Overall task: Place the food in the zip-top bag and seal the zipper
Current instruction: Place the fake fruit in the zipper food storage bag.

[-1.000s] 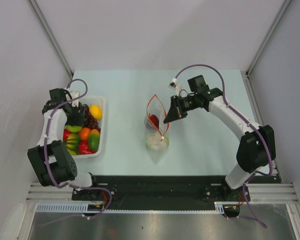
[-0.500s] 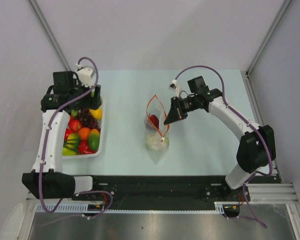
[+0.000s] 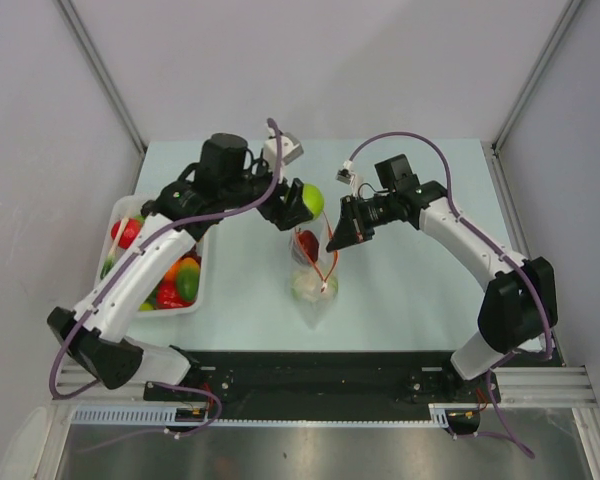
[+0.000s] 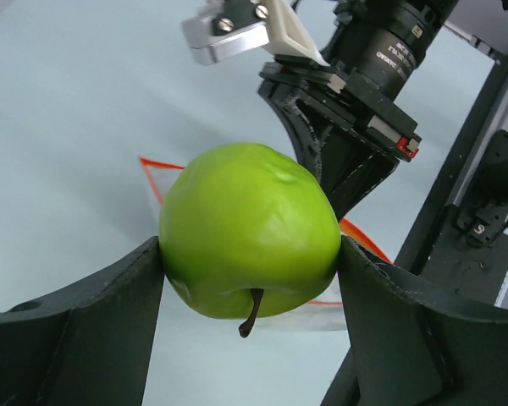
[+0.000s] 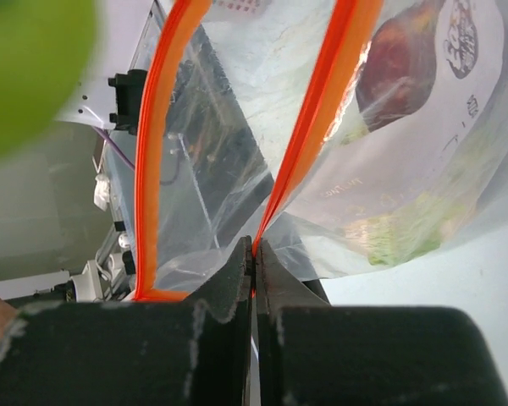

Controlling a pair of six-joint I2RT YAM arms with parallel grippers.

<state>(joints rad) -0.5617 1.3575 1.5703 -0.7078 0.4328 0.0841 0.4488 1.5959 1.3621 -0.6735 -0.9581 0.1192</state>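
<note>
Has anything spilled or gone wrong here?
Nothing stands out. The left gripper holds a green apple near the mouth of the bag, whose zipper the right gripper pinches; remaining food sits in the tray or bag.

Bright, even light from above, with soft, faint shadows on the pale counter (image 3: 410, 290). The overhead view is sharp. In the right wrist view the apple (image 5: 25, 68) is a green blur at top left, and glare streaks the bag (image 5: 423, 169)
</note>
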